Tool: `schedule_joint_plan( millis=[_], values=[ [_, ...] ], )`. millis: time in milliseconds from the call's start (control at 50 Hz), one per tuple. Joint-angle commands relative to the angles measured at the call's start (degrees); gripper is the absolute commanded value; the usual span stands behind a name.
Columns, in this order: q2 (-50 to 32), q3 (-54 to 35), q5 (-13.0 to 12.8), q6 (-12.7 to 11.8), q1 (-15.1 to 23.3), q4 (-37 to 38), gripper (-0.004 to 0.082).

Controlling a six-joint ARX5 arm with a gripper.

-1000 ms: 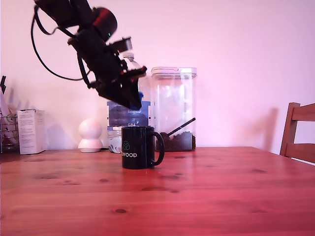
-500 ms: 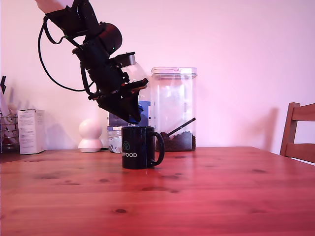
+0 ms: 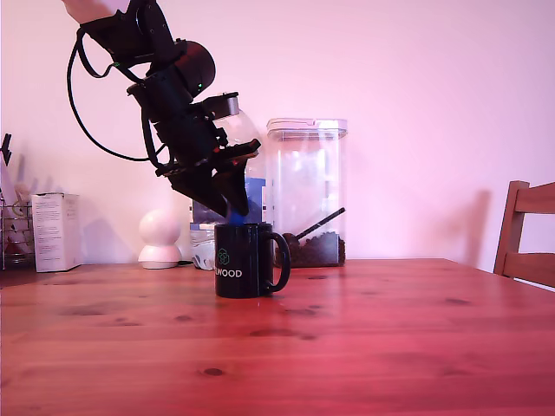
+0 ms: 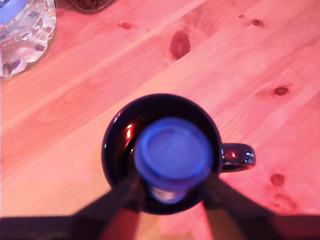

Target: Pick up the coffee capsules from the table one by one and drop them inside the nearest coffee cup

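I count one blue capsule (image 4: 172,154) over one black mug (image 3: 243,260) on the tabletop (image 3: 364,338), well in from its edges. My claw (image 4: 170,187) has opened and let go of the capsule, which is dropping into the mug's mouth. The arm (image 3: 169,95) slants down from the exterior view's upper left, claw tips just above the rim.

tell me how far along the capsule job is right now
Done: none that can be confirmed; the wrist view shows no other capsule inside the black mug. In hand: nothing; the blue coffee capsule has been let go and is dropping into the mug's mouth. Left: for it to land inside. No more capsules show on the wooden table.
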Motion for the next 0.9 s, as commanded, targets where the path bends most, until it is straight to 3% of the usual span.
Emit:
schedule_joint_plan(
  millis=[0, 200, 520, 700, 880],
  values=[
    [1.84, 0.70, -0.11, 0.28, -0.13, 0.85, 0.0482],
    [1.81, 0.70, -0.07, 0.83, 0.26, 2.45, 0.0427],
    [-1.25, 0.63, 1.92, 2.89, 1.55, 3.96, 0.0040],
    [-5.44, -1.51, 2.29, 2.84, 1.97, 6.51, 0.0017],
    [-13.66, -10.58, 2.29, 2.73, 2.58, 13.62, 0.0001]
  ],
)
